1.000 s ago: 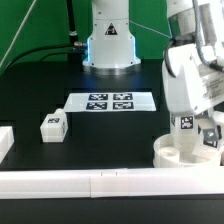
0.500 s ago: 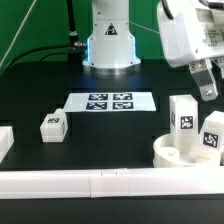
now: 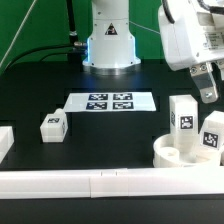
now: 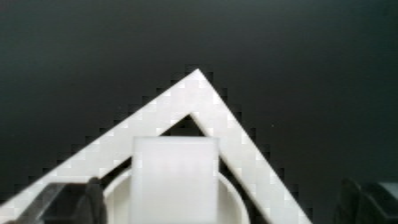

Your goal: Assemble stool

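no letters, words, brand names or numbers can be read in either view. only black-and-white square tags are seen. four are printed in two rows on the marker board. one is carried on the loose leg at the exterior view's left. one is shown on the first upright leg and one on the second upright leg, both standing in the seat drum. the tag patterns are too small to be made out. a dark mark on the arm's base is too blurred to be read.
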You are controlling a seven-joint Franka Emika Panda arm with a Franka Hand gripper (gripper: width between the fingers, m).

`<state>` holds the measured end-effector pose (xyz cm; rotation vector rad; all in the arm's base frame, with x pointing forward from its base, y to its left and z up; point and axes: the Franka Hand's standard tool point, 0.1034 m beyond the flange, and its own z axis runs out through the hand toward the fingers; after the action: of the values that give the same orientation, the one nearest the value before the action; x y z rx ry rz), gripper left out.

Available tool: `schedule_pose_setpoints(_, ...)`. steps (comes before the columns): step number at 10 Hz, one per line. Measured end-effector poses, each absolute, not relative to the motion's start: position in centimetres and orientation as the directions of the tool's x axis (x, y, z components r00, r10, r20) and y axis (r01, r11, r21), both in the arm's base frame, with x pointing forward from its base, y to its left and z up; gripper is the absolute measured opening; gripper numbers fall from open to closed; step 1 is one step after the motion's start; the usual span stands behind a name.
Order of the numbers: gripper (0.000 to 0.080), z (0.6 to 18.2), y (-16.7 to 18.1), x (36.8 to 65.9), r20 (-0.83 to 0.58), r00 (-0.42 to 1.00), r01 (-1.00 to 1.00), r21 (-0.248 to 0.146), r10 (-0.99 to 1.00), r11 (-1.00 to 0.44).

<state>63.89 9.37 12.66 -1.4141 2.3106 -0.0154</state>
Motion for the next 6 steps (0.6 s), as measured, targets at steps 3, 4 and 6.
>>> schedule_pose_setpoints(3,0.0649,13.9,5.5,63.0,-0.268,-0.129,-0.919,-0.329,-0.955,0.216)
schedule_pose_setpoints(4,0.0649,14.0,4.3,63.1,-0.224,-0.027,-0.926,-0.361,-0.974,0.109)
schedule_pose_setpoints(6,0.0649,13.8,4.6,63.0,-0.194,0.045,-0.927,-0.375,-0.98,0.031)
